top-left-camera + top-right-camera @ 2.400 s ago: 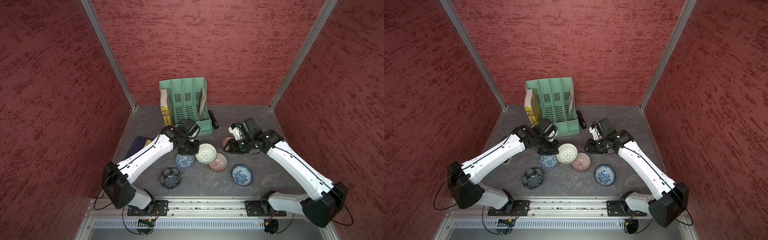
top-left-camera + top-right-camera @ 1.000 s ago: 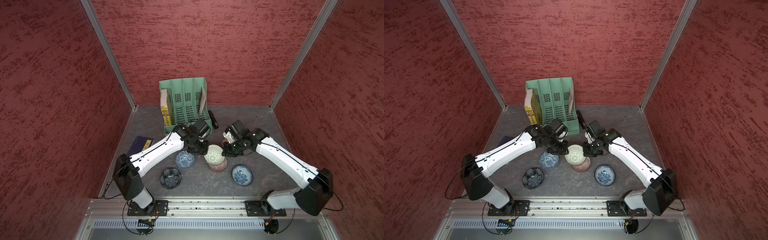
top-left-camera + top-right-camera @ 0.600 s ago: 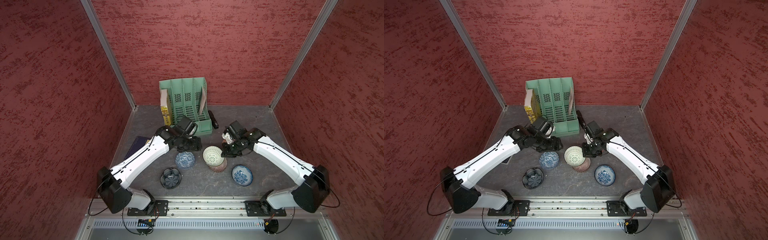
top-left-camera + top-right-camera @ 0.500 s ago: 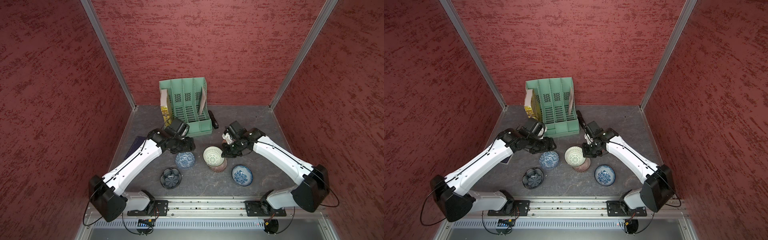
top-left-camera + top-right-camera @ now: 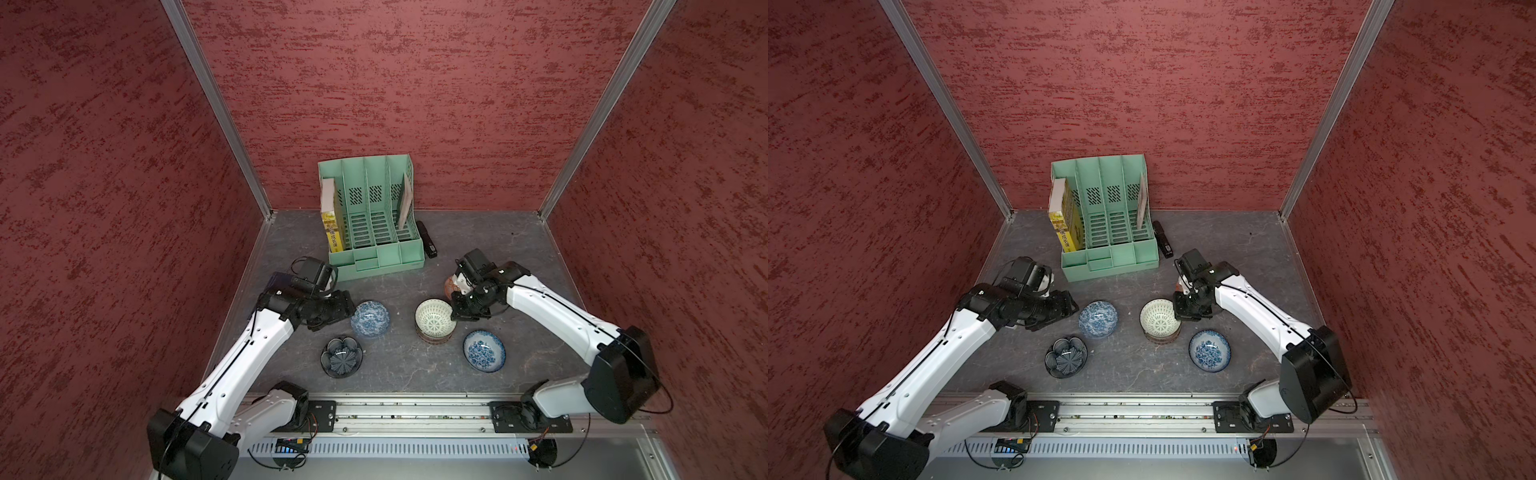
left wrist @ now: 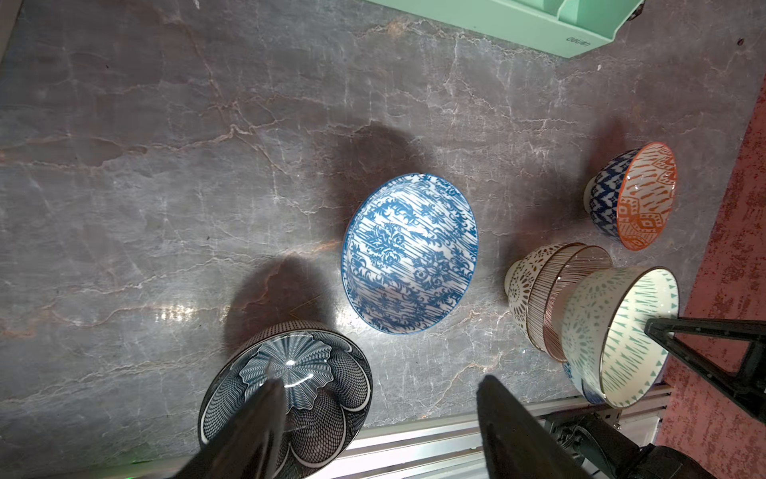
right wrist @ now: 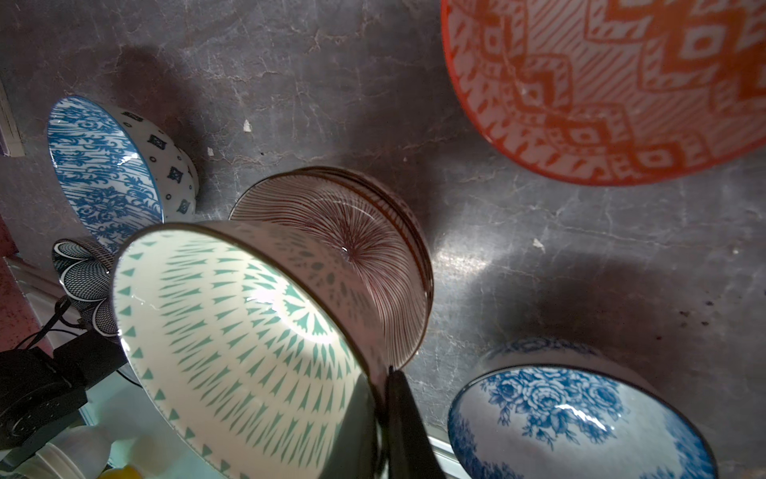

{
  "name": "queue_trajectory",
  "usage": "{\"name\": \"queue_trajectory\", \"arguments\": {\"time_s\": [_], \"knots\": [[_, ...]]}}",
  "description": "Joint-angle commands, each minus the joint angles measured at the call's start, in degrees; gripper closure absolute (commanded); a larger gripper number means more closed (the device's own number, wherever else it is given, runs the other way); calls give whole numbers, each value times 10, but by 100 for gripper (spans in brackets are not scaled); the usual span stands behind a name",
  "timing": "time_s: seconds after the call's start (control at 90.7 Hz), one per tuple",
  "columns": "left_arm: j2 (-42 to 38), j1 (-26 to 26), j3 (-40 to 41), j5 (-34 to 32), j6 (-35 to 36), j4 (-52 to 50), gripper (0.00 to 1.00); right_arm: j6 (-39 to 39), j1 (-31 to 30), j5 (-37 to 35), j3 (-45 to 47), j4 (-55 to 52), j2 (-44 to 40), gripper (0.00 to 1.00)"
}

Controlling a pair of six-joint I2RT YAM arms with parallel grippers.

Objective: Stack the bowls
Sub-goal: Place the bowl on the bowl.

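In front of the green file rack the grey table is shut in by red walls on three sides and a metal rail on the near side; a bare strip of table lies between the rack and the bowls, and a wider bare stretch runs out to the rack's right.

The rack holds a yellow book upright in its leftmost slot and a thin board leaning in its rightmost; a small black object lies against its right side.

Right and forward of the rack stands a stack: a cream bowl at the bottom, a striped bowl nested in it, and a green-patterned bowl on top, sitting tilted; the right gripper is pinched together on that top bowl's rim.

An orange bowl sits between the stack and the rack, partly under the right arm; a blue rose bowl lies beyond the stack, nearer the rail.

Left and forward of the rack, the left gripper hangs with its fingers spread apart and nothing between them, just beside a blue scroll bowl; a dark flower bowl sits past that bowl, toward the rail.
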State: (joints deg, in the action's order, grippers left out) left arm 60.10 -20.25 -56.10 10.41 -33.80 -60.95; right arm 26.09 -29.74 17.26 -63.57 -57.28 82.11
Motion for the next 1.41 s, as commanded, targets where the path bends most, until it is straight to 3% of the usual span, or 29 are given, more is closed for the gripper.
{"name": "queue_trajectory", "arguments": {"time_s": [0.0,1.399], "knots": [[-4,8,5,8,10,-1,24,-10,3,-1,10,49,-11,100],[10,14,23,22,17,15,25,-21,4,-7,55,100,9,100]]}}
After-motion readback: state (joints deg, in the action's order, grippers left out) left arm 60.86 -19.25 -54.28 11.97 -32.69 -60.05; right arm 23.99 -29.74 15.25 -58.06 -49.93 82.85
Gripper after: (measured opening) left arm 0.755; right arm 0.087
